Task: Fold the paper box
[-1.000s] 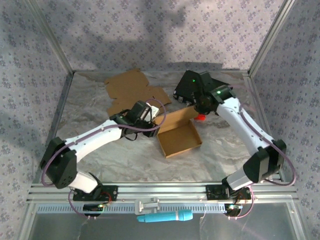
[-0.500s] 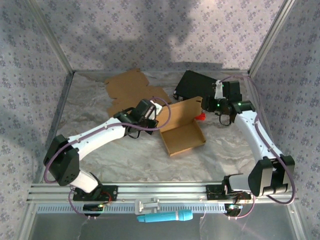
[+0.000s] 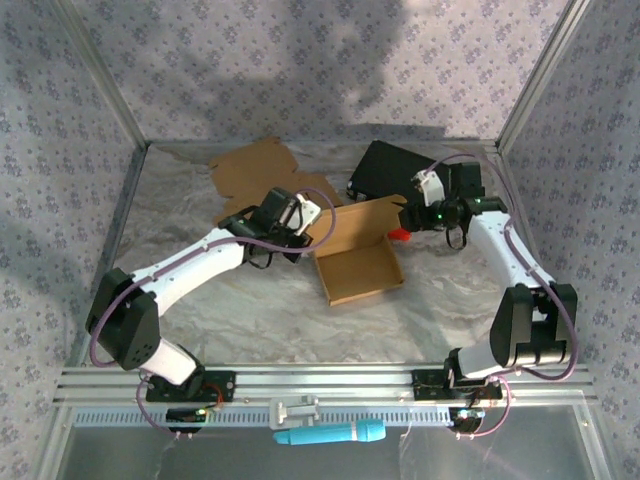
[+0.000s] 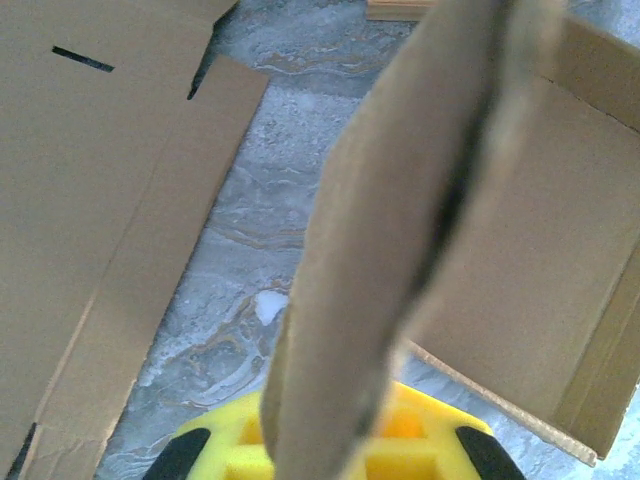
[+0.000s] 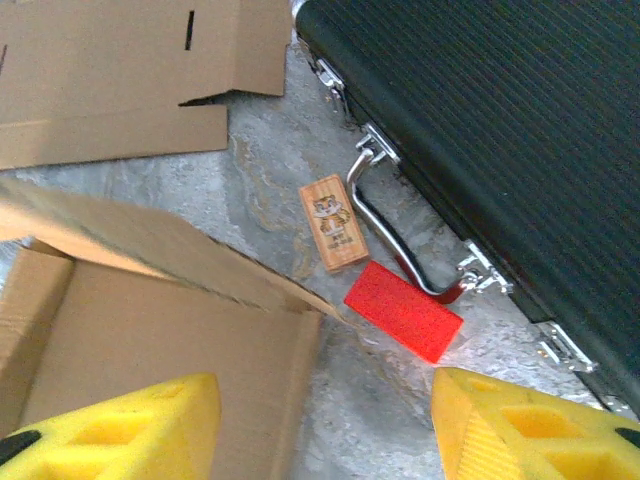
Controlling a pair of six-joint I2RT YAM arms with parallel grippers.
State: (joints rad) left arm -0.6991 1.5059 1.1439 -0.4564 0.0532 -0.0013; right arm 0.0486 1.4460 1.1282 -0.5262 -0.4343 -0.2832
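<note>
Paper box [image 3: 358, 270] is sitting open-topped near table centre, its rear wall standing up. Left gripper [image 3: 303, 222] is working at the box's 10 o'clock corner, jaws closed and pinching a side flap [image 4: 400, 230] between yellow pads [image 4: 430, 455]. Right gripper [image 5: 325, 420] is hovering over the box's 2 o'clock corner, jaws standing apart and gripping nothing. Black case [image 5: 500, 110] is lying at 1 o'clock of the box, with a red block [image 5: 403, 310] and a wooden tag [image 5: 333, 222] resting beside its handle. Flat cardboard sheet [image 3: 255, 175] is lying at 11 o'clock.
</note>
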